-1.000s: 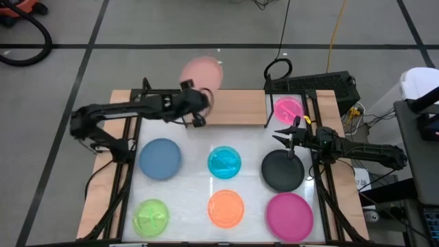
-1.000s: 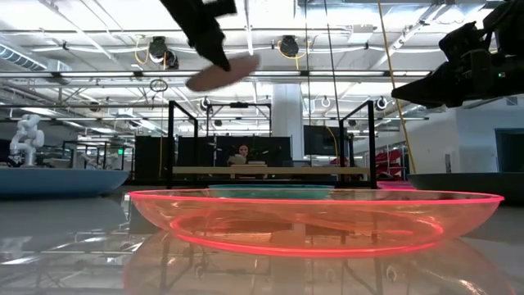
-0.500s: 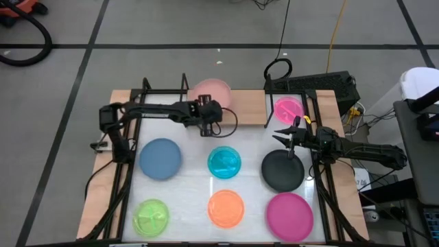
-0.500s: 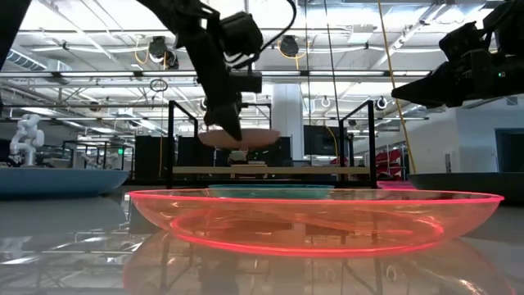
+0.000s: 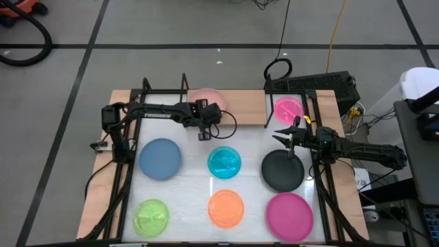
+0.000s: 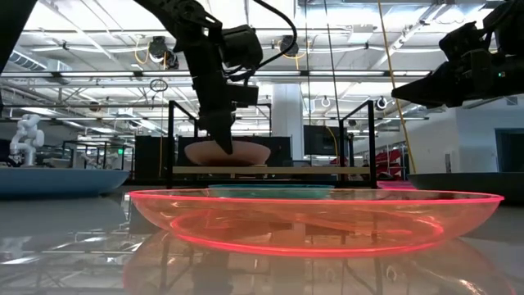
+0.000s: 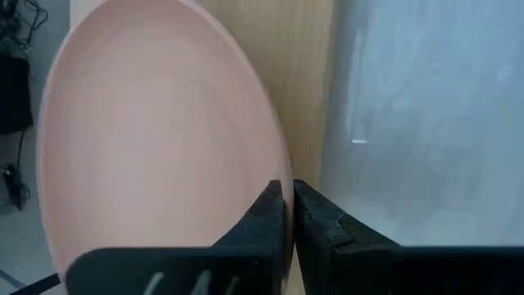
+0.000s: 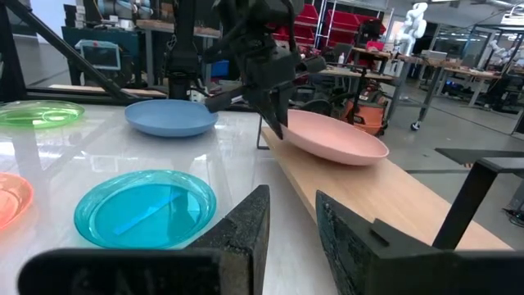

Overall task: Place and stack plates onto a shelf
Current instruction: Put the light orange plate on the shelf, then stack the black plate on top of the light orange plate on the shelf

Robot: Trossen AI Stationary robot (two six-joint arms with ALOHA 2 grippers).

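Observation:
A pale pink plate (image 5: 206, 98) lies on the light-wood shelf (image 5: 240, 106) at the table's far edge; it also shows in the low view (image 6: 237, 153). My left gripper (image 5: 206, 110) is shut on its near rim. A small magenta plate (image 5: 289, 108) lies on the white tabletop, right of the shelf. My right gripper (image 5: 287, 134) is open and empty, hovering above the far edge of a black plate (image 5: 282, 171). On the white tabletop lie blue (image 5: 160, 158), cyan (image 5: 224, 162), lime green (image 5: 151, 217), orange (image 5: 226, 208) and large magenta (image 5: 289, 216) plates. My left gripper pinches the pale pink plate's rim (image 7: 270, 168) between its two fingers, at the side toward the table's near edge. The fingers (image 8: 277, 121) come from above, pointing down. The plate sits about level, hollow side up, with its underside on the shelf board (image 8: 368, 192).
Thin black frame uprights (image 6: 171, 139) stand at the shelf's ends and beside the magenta plate (image 5: 267, 103). Bare board lies right of the plate on the shelf. Cables and a black box (image 5: 322, 82) lie behind the table's far right corner.
My left gripper has come down and toward the table's near edge with the pale pink plate. The plate was lifted high and tilted beyond the far edge; it has levelled out and now lies on the shelf board. The right arm has kept still.

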